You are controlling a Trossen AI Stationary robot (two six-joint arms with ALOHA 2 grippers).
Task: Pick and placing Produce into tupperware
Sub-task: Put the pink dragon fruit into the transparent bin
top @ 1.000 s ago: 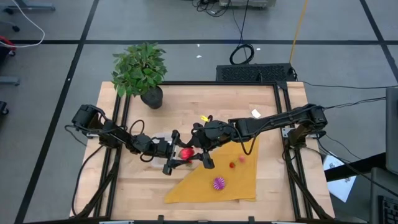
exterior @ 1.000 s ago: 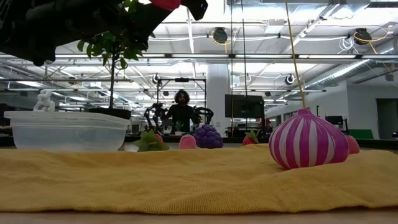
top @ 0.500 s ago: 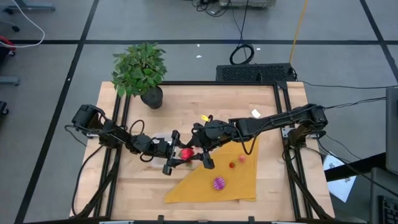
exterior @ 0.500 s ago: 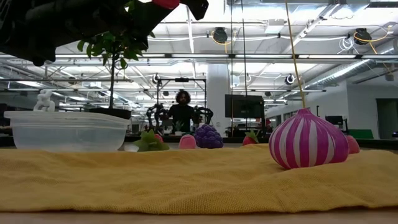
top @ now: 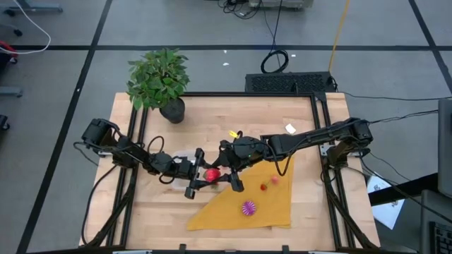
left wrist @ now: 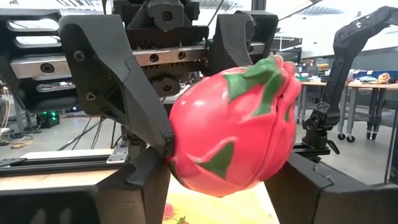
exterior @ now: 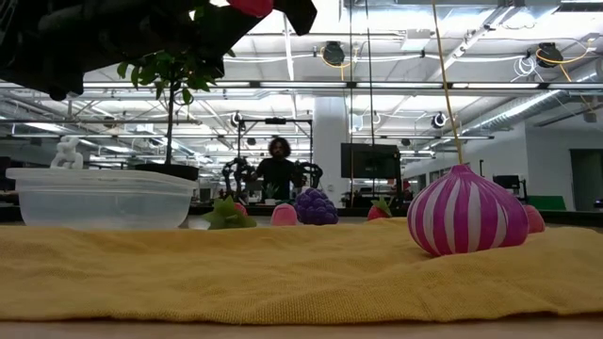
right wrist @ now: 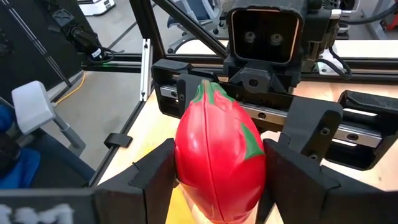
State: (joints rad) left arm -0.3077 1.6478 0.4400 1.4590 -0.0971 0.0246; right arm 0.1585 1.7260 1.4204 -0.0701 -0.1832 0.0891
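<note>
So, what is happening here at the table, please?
Both arms meet over the middle of the table around one red dragon fruit toy. The right gripper has its jaws closed on the fruit, and the left gripper has its jaws on either side of the same fruit, so it looks like a handover between arms. The clear tupperware stands beside the yellow cloth. Other small produce, including a magenta striped piece, lies on the cloth.

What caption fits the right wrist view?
Both hands grip one red dragon fruit between them, mid-handover above the table.
</note>
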